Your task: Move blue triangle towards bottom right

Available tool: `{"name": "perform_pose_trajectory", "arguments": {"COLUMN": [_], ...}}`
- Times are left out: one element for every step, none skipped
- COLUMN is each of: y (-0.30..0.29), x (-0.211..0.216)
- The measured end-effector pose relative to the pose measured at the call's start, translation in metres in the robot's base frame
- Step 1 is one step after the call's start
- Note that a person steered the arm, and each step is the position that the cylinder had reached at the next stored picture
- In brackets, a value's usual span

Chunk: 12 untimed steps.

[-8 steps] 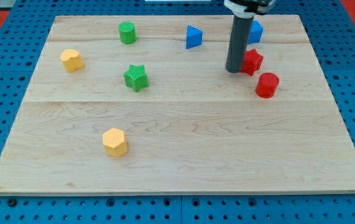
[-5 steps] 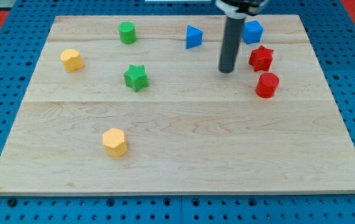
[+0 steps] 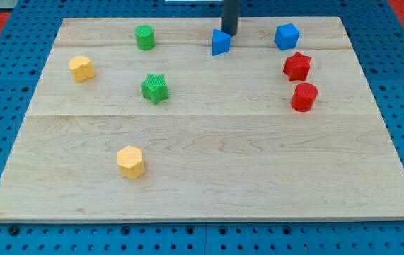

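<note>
The blue triangle [image 3: 220,42] stands near the view's top, a little right of centre, on the wooden board [image 3: 202,163]. My tip [image 3: 230,34] is at the triangle's upper right corner, right against it or just behind it; contact cannot be told. The rod rises out of the view's top edge.
A blue cube [image 3: 286,36] stands at the top right. A red star [image 3: 296,66] and a red cylinder [image 3: 303,97] are below it. A green cylinder [image 3: 144,37], a green star [image 3: 155,88] and two yellow blocks [image 3: 81,68] [image 3: 131,161] lie to the left.
My tip has moved up and to the left, from beside the red star to the blue triangle's upper right. The red star has moved a little to the right; the other blocks have stayed put.
</note>
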State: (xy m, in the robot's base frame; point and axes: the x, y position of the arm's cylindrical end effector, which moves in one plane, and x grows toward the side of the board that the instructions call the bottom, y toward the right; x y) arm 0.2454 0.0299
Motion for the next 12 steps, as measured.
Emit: {"name": "perform_pose_trajectory", "arguments": {"y": [-0.023,-0.031,-0.052,-0.088,-0.089,-0.075,-0.075,-0.075,-0.046,-0.037,-0.024,-0.012], "x": [0.02,0.059,0.093,0.098,0.13,0.151,0.149,0.146,0.152,0.149,0.149,0.145]}}
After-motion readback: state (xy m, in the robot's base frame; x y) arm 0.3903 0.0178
